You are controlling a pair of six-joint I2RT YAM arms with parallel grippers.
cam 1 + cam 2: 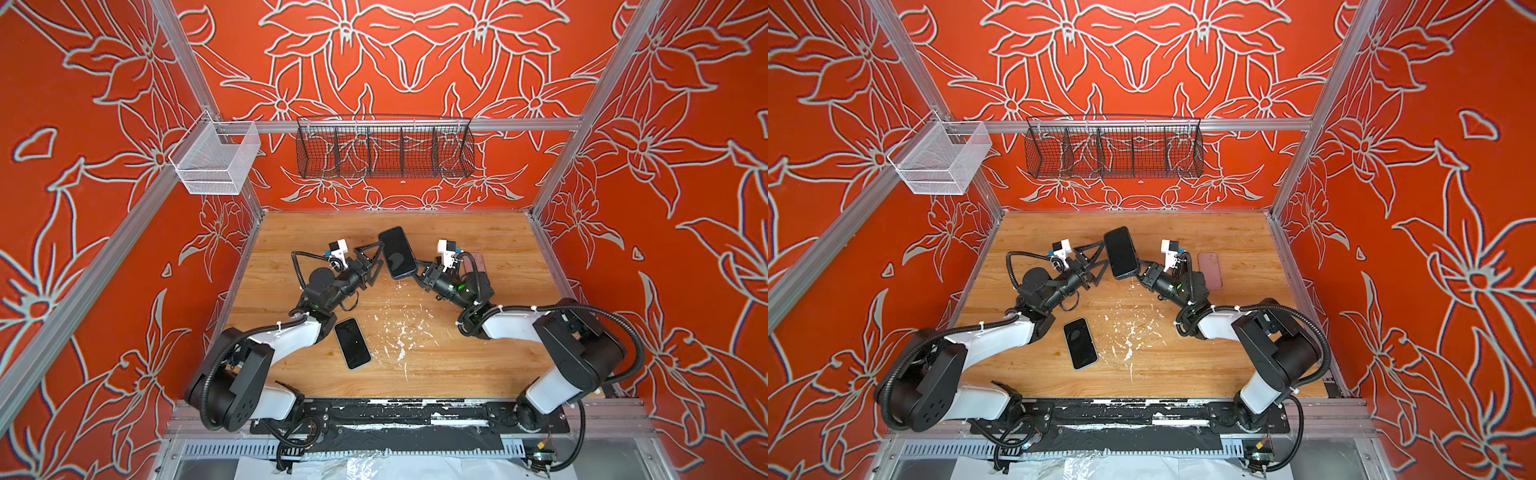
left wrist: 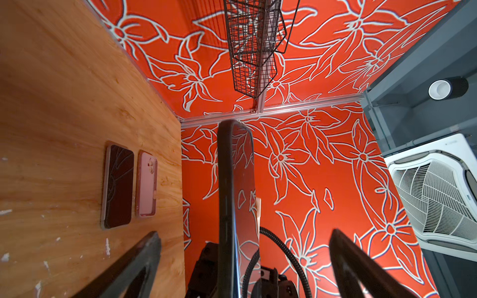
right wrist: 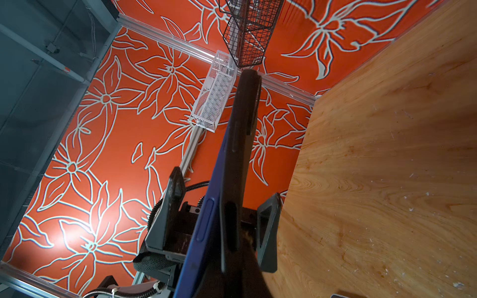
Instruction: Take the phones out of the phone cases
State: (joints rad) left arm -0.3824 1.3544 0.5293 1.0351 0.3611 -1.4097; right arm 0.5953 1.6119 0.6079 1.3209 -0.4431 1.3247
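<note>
Phone (image 1: 397, 252) in case (image 2: 224, 180) mid-frame, lower end clamped by right gripper (image 1: 417, 266), left gripper (image 1: 377, 262) spread wide beside it, second phone (image 1: 352, 343) lying below

Enclosure with orange-red walls (image 1: 415, 62) bearing pale flower outlines, aluminium frame rails (image 1: 519, 124) and a wooden tabletop (image 1: 478, 365) flecked white. A black wire basket (image 1: 384, 151) hangs on the back rail, a white mesh basket (image 1: 216, 160) at its left end.

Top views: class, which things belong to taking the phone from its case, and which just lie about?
In the job: cased phone, right gripper holding it, open left gripper.
Lying about: bare phone, pink case, black wire basket, white mesh basket.
</note>
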